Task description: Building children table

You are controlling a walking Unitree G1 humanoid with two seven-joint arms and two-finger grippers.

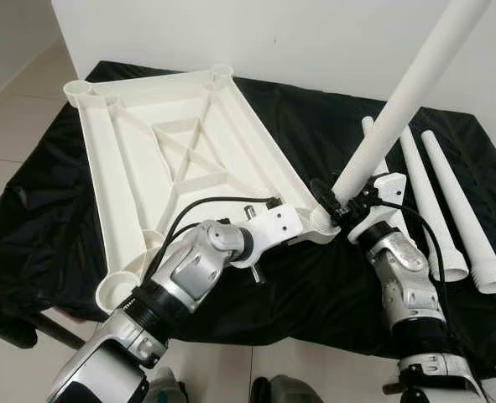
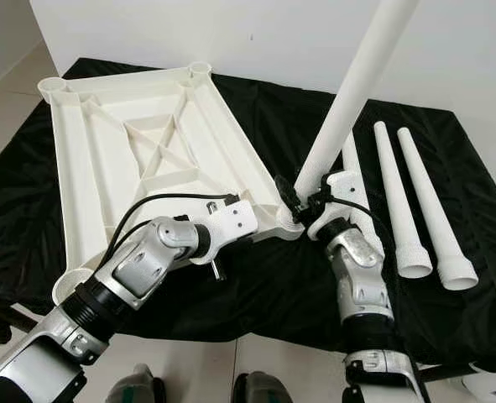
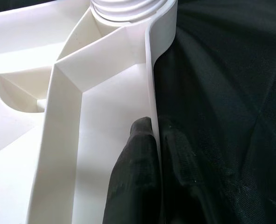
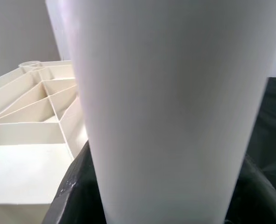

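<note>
As right gripper [image 1: 338, 204] clamps table leg [image 1: 399, 105], left gripper [image 3: 152, 140] pinches tabletop [image 1: 159, 151] rim

Matt white plastic tabletop [image 1: 180, 151]; black cloth [image 1: 315, 277].

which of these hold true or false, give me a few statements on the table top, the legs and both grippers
1. The table top lies underside up on the black cloth. True.
2. The right gripper holds a leg at a corner socket. True.
3. The left gripper hangs idle. False: its fingers pinch the table top's rim.
4. Three loose legs lie on the cloth. True.
5. All four legs are fitted. False: one stands in a socket.
</note>
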